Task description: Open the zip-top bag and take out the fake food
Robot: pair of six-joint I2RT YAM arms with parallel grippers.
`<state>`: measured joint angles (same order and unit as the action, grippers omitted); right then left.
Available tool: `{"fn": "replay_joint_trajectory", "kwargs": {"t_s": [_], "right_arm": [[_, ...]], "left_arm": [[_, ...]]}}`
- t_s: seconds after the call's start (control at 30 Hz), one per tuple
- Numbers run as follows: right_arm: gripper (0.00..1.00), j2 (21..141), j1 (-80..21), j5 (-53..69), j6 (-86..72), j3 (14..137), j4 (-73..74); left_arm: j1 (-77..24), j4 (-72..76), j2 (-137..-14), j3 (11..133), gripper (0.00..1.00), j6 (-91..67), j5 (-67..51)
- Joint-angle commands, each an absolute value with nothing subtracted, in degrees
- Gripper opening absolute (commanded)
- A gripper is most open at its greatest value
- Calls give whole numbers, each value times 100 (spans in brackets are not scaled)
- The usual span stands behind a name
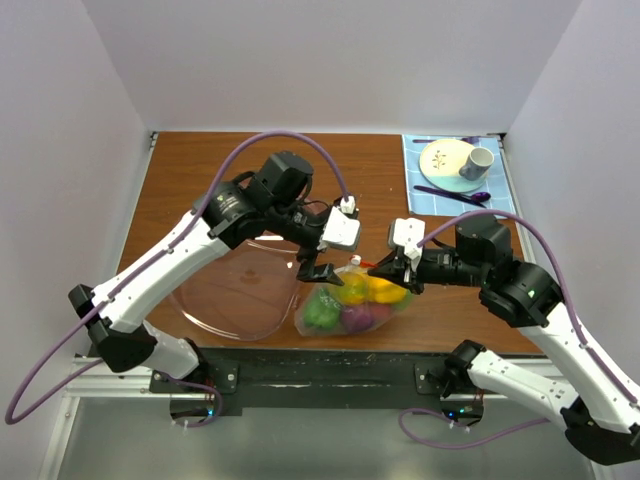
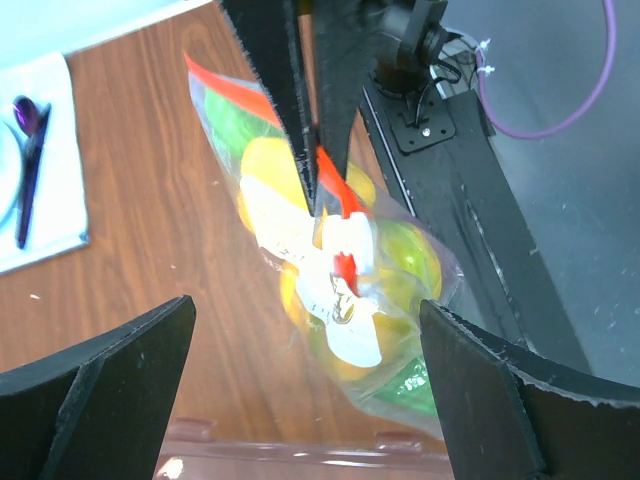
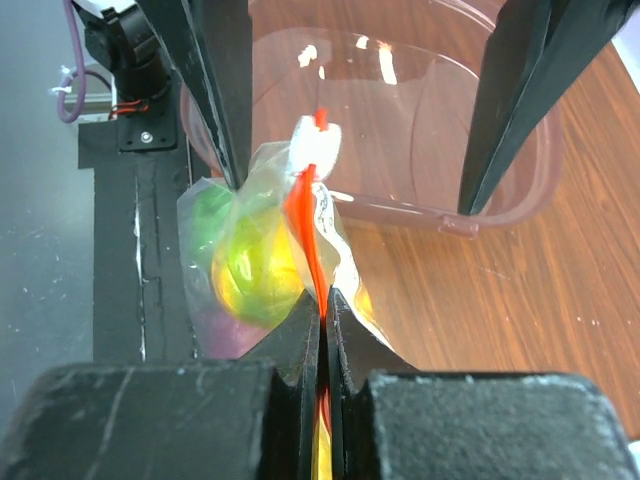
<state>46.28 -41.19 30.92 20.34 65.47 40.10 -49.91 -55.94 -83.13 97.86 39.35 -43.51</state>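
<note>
The clear zip-top bag (image 1: 352,303) hangs just above the table's near edge, next to the bowl. Fake food shows through it: a yellow piece (image 1: 377,289), a green one (image 1: 320,311) and a purple one (image 1: 358,318). My right gripper (image 3: 325,295) is shut on the bag's orange-red zip strip (image 3: 304,225) and holds that edge up. In the top view the right gripper (image 1: 376,267) meets the bag from the right. My left gripper (image 2: 305,305) stands wide open with the bag's white label patch (image 2: 350,310) beyond its fingers; nothing is pinched. The left gripper (image 1: 320,271) hovers at the bag's upper left.
A large clear pinkish bowl (image 1: 235,295) sits left of the bag, its rim close to it. At the back right lies a blue mat (image 1: 420,195) with a plate (image 1: 445,158), a cup (image 1: 477,163) and a purple spoon (image 1: 450,193). A black mounting rail (image 1: 330,365) runs along the near edge.
</note>
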Motion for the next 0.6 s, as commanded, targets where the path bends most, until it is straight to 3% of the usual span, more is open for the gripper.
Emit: {"fn": "replay_joint_trajectory", "kwargs": {"t_s": [0.0,0.07,0.23,0.4,0.5,0.53,0.57], "right_arm": [[0,4509,-4087,2927,1872,6557,3858],[0,4509,-4096,2822,1872,6530,3876],[0,4483,-4096,2497,1925,6539,3911],[0,4447,-4104,2110,1934,6539,3788],[0,4544,-4096,2118,1925,6600,3771],[0,4579,-4096,2153,1907,6601,3744],[0,4597,-4096,2179,1890,6601,3718]], "left_arm": [[-4983,-4939,-8297,9711,100,3226,-4508],[-4983,-4931,-8349,9817,98,3129,-4816],[-4983,-4913,-8332,9677,80,2883,-5132],[-4948,-4843,-8227,9414,70,2725,-5238],[-4939,-4738,-8183,9106,46,2663,-5247],[-4939,-4711,-8191,9079,30,2654,-5230],[-4939,-4685,-8191,9070,19,2637,-5203]]}}
